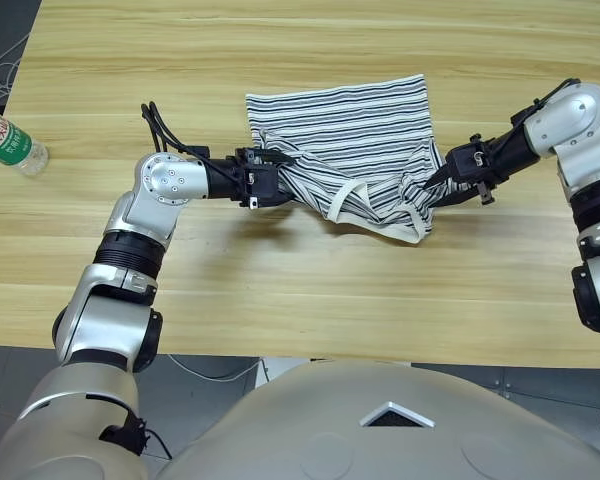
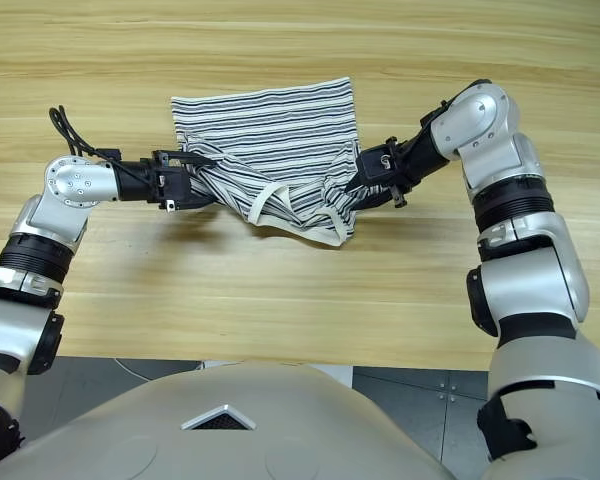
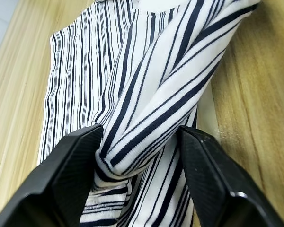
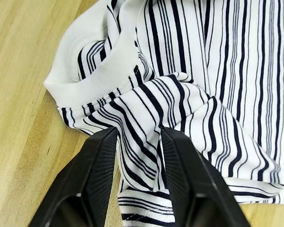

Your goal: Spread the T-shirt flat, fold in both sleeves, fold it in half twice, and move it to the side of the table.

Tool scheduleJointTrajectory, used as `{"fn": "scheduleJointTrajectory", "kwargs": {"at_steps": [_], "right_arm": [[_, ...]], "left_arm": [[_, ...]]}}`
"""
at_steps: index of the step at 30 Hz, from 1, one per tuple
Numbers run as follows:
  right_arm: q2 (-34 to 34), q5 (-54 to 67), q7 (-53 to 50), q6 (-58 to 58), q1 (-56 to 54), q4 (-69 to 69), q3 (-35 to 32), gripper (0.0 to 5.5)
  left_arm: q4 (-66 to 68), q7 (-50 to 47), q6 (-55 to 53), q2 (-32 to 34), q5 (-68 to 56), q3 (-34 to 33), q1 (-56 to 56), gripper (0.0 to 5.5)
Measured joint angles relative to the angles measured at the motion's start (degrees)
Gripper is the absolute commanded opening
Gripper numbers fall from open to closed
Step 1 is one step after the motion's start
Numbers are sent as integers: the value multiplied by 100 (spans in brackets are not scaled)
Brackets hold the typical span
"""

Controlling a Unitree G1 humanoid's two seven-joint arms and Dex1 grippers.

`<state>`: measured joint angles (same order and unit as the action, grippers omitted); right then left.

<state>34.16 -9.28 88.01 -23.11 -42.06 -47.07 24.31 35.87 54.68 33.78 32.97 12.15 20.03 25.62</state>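
Observation:
A black-and-white striped T-shirt (image 1: 350, 135) lies partly folded in the middle of the wooden table (image 1: 280, 290), its white collar band (image 1: 385, 225) hanging at the near edge. My left gripper (image 1: 272, 178) is shut on a bunched fold at the shirt's left near corner; the cloth (image 3: 146, 118) is pinched between the black fingers (image 3: 66, 175). My right gripper (image 1: 442, 182) is shut on the shirt's right near corner, where striped fabric (image 4: 142, 123) sits between its fingers (image 4: 99, 170). The near part of the shirt lies bunched on the table between the two grippers.
A plastic bottle with a green label (image 1: 8, 140) lies at the table's left edge. Bare wood stretches in front of the shirt and behind it. The table's near edge (image 1: 280, 355) runs just ahead of my torso.

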Motion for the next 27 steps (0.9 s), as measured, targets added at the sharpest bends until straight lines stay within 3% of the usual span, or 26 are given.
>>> {"fn": "scheduleJointTrajectory", "kwargs": {"at_steps": [5,10,27], "right_arm": [[0,-185,-182,-69,0,-62,9,16],[-21,-288,-347,-216,4,-168,59,16],[-58,-184,-379,-267,3,-196,29,10]], "left_arm": [[29,-20,21,-42,5,1,1,290],[73,-31,35,-52,6,0,6,290],[198,-30,158,-54,6,0,101,40]]}}
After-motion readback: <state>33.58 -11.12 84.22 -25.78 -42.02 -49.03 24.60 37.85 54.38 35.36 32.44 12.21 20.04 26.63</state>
